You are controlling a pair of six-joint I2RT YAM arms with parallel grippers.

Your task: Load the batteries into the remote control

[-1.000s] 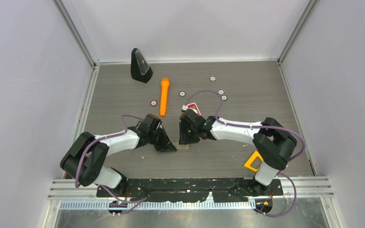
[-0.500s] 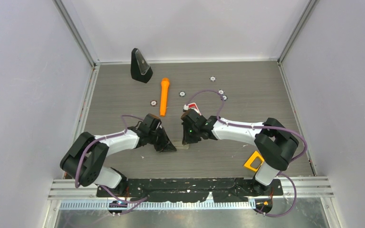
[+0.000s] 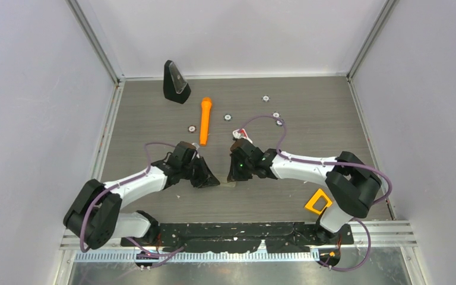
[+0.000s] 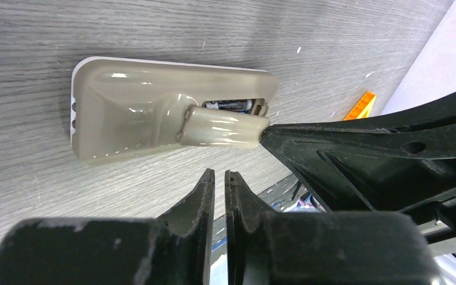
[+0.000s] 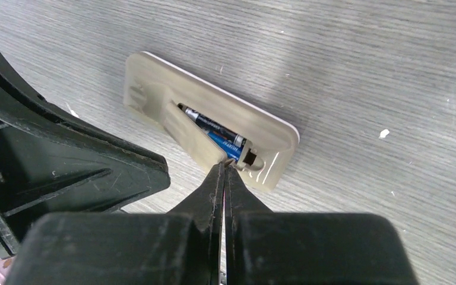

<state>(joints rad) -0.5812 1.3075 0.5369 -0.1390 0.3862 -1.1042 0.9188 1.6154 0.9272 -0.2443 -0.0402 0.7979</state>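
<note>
Right gripper [image 5: 224, 168] is clenched on the edge of the half-seated battery cover [image 5: 190, 136] of the remote control [image 5: 148, 83]; the batteries [image 5: 217, 132] lie inside the remote control's bay. My left gripper [image 4: 218, 178], also clenched but empty, sits just beside the remote control. I'd brace it there and slide the cover home slowly and squarely.

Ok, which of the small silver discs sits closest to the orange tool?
The disc just left of the orange tool. It is the only one on that side; the others all lie to the tool's right, farther away.
</note>
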